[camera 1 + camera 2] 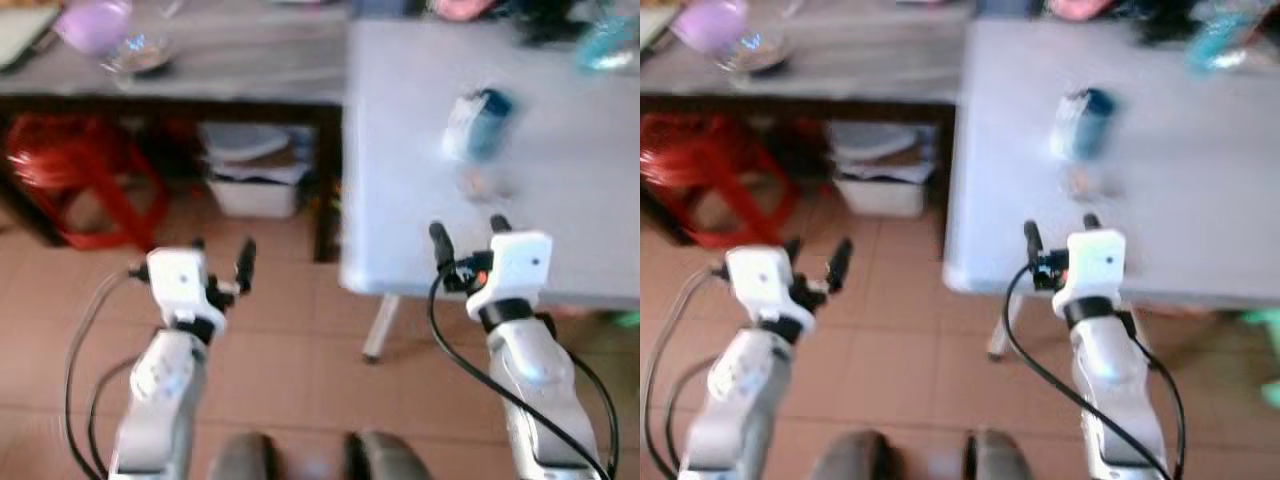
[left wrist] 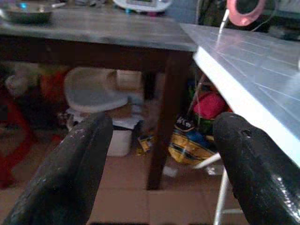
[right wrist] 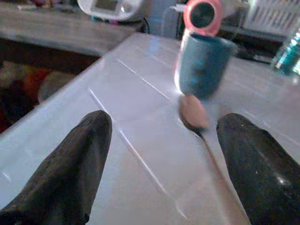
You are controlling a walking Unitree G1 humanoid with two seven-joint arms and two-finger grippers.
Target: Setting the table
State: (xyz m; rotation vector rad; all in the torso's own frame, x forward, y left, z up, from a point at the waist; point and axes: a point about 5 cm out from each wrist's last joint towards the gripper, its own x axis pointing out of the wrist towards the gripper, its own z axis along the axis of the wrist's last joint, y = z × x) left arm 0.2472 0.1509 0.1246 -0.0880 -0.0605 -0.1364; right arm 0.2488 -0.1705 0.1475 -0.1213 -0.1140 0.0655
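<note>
Head cams down on white table [image 1: 560,150]; wrist cams low, level, same table edge.

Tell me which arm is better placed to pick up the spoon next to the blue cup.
Right. The right gripper is open at the white table's near edge, and the spoon and blue cup lie straight ahead between its fingers. The left gripper hangs over the floor, off to the table's side.

Red stool [image 1: 75,180] and white plastic tubs [image 1: 255,170] under the dark wooden table [image 1: 230,65]
</note>
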